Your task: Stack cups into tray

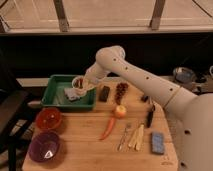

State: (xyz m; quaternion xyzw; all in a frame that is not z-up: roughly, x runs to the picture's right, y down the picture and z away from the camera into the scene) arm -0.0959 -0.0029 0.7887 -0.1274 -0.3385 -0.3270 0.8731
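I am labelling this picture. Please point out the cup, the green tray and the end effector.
cup (79, 81), camera view, on its rim.
green tray (51, 93), camera view, on its left wall.
end effector (84, 86), camera view, at the cup, over the tray's right part.

No readable text, label, brand or number anywhere. Gripper over green tray, beside white cup: no markings legible. Blue pad on wooden table: surface unreadable.
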